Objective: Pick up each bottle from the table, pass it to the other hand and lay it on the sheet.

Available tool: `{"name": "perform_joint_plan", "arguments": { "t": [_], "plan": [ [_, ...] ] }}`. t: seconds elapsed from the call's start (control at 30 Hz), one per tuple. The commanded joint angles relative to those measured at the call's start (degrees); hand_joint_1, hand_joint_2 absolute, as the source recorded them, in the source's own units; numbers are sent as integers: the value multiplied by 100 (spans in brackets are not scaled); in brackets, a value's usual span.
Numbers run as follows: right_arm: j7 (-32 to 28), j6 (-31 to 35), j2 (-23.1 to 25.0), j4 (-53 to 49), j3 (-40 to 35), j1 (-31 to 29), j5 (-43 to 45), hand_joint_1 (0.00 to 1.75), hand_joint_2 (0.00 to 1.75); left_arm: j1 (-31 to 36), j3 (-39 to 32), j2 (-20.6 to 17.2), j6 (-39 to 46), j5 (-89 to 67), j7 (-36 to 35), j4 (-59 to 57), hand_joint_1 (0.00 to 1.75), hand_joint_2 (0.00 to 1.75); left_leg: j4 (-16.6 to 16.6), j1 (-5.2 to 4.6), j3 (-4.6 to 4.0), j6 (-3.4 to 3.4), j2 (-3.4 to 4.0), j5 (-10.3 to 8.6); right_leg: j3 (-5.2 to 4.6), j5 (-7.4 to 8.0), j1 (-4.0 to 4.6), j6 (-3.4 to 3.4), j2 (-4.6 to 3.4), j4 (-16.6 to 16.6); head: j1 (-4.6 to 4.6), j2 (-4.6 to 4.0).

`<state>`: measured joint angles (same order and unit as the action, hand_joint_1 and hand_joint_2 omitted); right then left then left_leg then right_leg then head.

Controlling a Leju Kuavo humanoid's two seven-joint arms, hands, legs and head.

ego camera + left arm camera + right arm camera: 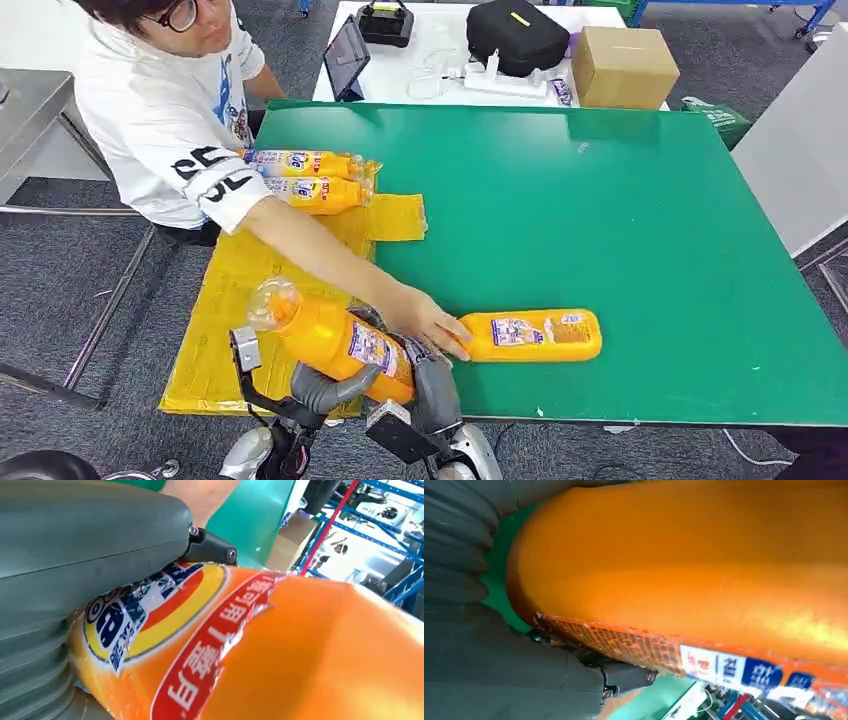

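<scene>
The orange bottle (pixel 335 340) hangs in the air above the near edge of the green table (pixel 640 230), cap end out over the near part of the yellow sheet (pixel 225 300), with both robot hands on it. The left hand (pixel 325 388) wraps its fingers under the bottle's body, and its wrist view shows the grey thumb (pixel 95 540) pressed flat against the label. The right hand (pixel 432 375) clasps the base end, and its wrist view shows the bottle lying across the palm. This reads as the middle of the pass from one hand to the other, with neither hand released yet; which one is giving and which receiving cannot be told.

Two bottles (pixel 310 178) already lie side by side at the far end of the sheet, so that share of the work looks done. One more bottle (pixel 535 335) lies flat on the table near its near edge, just beside the robot's right hand; a person's hand (pixel 430 318) rests on its end, the arm (pixel 310 250) reaching in across the sheet from the left edge.

Left to do, by my judgement: finish the handover, lay the held bottle on the sheet, then take the last one through the same steps.
</scene>
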<state>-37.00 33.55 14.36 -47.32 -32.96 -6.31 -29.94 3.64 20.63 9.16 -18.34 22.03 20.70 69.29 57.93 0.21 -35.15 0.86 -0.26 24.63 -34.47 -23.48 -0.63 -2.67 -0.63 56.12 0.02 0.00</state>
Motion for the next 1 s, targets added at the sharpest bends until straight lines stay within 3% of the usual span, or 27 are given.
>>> {"name": "perform_joint_plan", "arguments": {
  "t": [0.03,0.07,0.1,0.13,0.17,0.47,0.5,0.6,0.8,1.0],
  "plan": [
    [-24,-116,-29,118,-231,-41,-77,175,175,252,335,56,-123,69,-52,-132,175,175,1,5,21,-3,-10,10,27,-11,7,8,18,-2,0,0],
    [-29,-110,-23,92,-222,-42,-87,175,175,259,337,36,-229,182,-115,-146,175,175,3,7,31,-4,-9,15,37,-15,10,10,19,-2,2,0],
    [-21,-92,-15,61,-193,-39,-92,154,175,250,323,40,-287,258,-132,-154,175,175,0,3,9,-1,-8,4,14,-6,4,4,14,-2,0,0],
    [-14,-90,-15,51,-183,-50,-107,24,175,239,311,34,-350,354,-174,-173,175,175,3,6,22,-3,-10,11,28,-12,7,7,19,-1,2,0],
    [10,-7,-1,34,-155,-51,-132,0,175,230,300,28,-341,366,-175,-173,175,175,1,3,16,-2,-9,7,21,-9,4,6,16,-1,0,0],
    [14,-29,7,27,-146,-62,-125,0,175,220,283,30,-342,399,-176,-171,175,175,-1,2,18,-3,-5,8,22,-9,3,7,12,-1,2,0],
    [29,-63,-4,-12,-115,-53,-103,0,0,219,247,22,-320,417,-165,-117,175,175,0,4,9,-3,-6,4,15,-5,5,6,12,-2,2,0],
    [39,-132,-69,-458,-3,67,-16,0,0,192,27,10,-90,353,-33,162,175,175,1,3,8,-2,-6,5,14,-6,4,6,10,-1,2,0],
    [-13,-940,-340,-2450,317,507,607,0,0,598,-707,-3,1181,-618,405,1017,175,175,13,6,-13,-2,-13,3,-5,-5,7,6,17,10,2,0],
    [-118,-902,-349,-3887,707,700,957,0,0,1287,-1310,23,2652,-1822,779,1354,175,175,11,4,-21,-1,-19,-6,-12,0,4,4,20,10,2,0]
  ]
}}
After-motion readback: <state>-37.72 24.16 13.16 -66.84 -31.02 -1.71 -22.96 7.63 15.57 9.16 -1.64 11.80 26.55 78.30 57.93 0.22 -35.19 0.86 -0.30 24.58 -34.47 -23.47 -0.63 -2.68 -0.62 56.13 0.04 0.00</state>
